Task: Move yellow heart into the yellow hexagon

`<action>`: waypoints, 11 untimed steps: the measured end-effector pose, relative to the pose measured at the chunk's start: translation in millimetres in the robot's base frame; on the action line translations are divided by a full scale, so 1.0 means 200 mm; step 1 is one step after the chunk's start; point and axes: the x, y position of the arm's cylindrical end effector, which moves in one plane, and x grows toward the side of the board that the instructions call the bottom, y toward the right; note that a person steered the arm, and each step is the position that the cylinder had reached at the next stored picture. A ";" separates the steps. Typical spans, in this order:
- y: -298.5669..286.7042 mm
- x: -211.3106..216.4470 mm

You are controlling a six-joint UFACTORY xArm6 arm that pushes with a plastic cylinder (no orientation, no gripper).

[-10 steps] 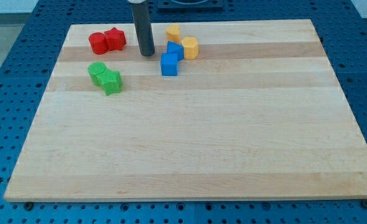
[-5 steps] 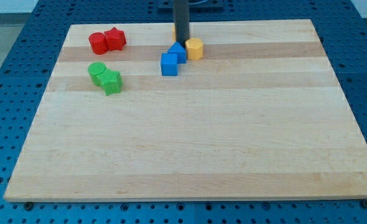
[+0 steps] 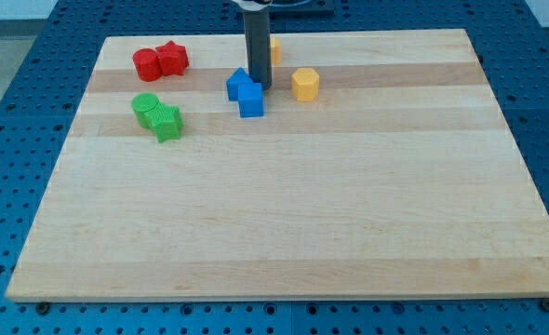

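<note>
My tip (image 3: 259, 87) rests at upper centre, touching the blue blocks (image 3: 245, 92); it has no fingers. The yellow heart (image 3: 274, 49) peeks from behind the rod, with the yellow hexagon (image 3: 304, 84) lower right, apart.

yellow heart (image 3: 274, 48): near the desk's top edge, mostly hidden behind the rod; only a sliver shows, shape unreadable
rod (image 3: 257, 46): upper part cut off by the view's top edge
desk (image 3: 349, 214): bottom corners nearly at the view's bottom edge
</note>
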 end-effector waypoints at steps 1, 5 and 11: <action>0.00 0.01; -0.14 -0.29; 0.42 -0.21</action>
